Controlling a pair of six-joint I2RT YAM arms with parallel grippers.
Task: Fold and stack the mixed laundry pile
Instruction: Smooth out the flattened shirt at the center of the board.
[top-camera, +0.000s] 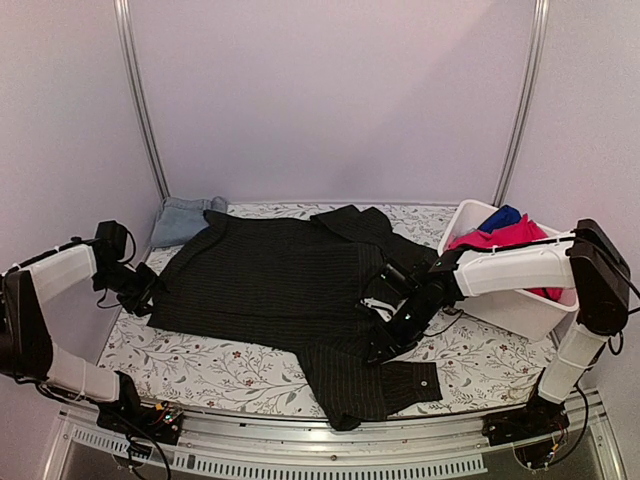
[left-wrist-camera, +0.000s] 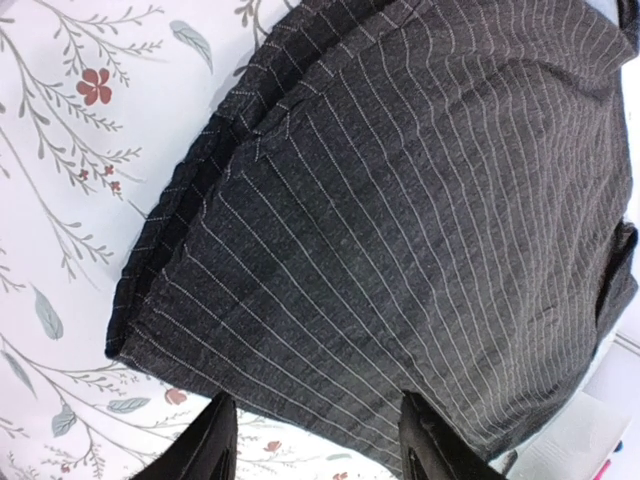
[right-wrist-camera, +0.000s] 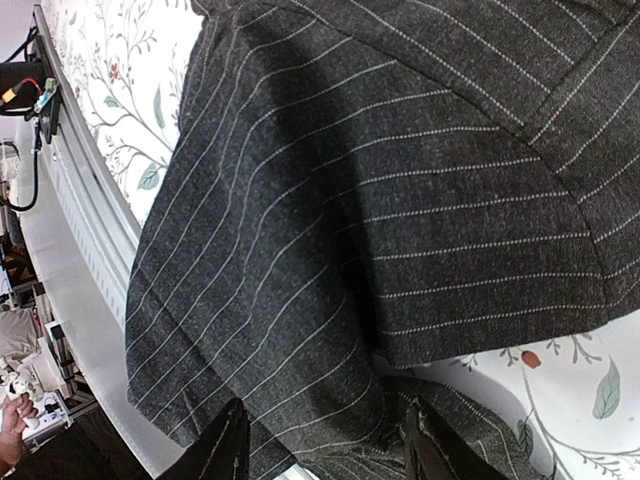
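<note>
**A:** Where is the black pinstriped shirt (top-camera: 280, 275)?

**B:** It lies spread over the middle of the worktop (top-camera: 200, 365). It runs from near the left edge almost to the white bin (top-camera: 505, 305), and one sleeve hangs over the near edge.

**A:** And the left fingers (left-wrist-camera: 205, 450)?

**B:** They are spread apart, low at the shirt's left hem. The hem runs slantwise between them, with shirt fabric and bare floral cover in the gap. Nothing is pinched.

**A:** What about the right fingers (right-wrist-camera: 225, 445)?

**B:** They are also spread, directly over the striped fabric where the sleeve meets the body, on the side towards the bin. I see no fold caught between them.

**A:** Where is the rest of the laundry?

**B:** A light blue denim piece (top-camera: 183, 219) sits in the far left corner, just beside the shirt's hem. The bin stands at the right edge and holds a red-pink cloth (top-camera: 508, 238). A royal blue cloth (top-camera: 503, 215) is behind it in the bin.
</note>
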